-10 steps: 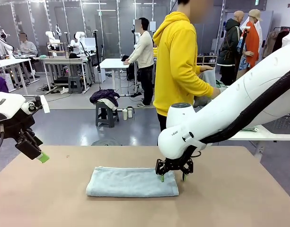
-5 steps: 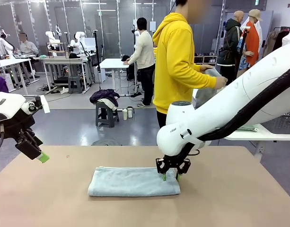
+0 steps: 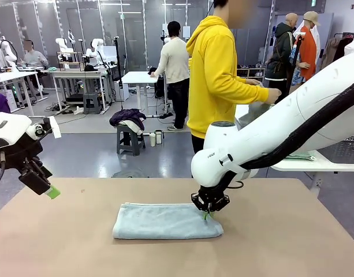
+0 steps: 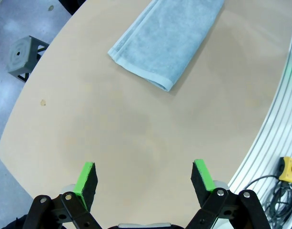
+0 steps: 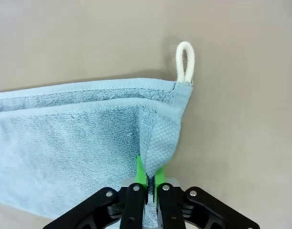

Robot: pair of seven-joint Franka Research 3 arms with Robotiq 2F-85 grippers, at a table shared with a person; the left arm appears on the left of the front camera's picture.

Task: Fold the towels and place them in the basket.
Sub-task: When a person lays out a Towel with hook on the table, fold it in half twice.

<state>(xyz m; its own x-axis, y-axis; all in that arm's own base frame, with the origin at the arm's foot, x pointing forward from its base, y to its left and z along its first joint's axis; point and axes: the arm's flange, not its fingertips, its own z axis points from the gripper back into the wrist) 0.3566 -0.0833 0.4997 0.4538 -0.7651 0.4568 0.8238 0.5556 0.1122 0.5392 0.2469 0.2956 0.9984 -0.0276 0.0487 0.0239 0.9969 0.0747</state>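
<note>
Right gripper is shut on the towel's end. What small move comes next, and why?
Probably lift the right gripper slightly, to start carrying the pinched end over to the other end: the blue towel lies flat as a long strip, and the left gripper hangs open, well apart.

Pale grey-blue towel [image 3: 165, 222] folded flat mid-table, right corner pinched.

Towel [image 3: 165, 221] mid table [image 3: 292, 242], bare top at its 3, 6 and 9 o'clock, right arm [image 3: 269, 138] slanting in from 2, right gripper [image 3: 208, 212] clamped on its right end, left gripper [image 3: 51, 191] raised at 9, person [image 3: 217, 86] at 12.
</note>
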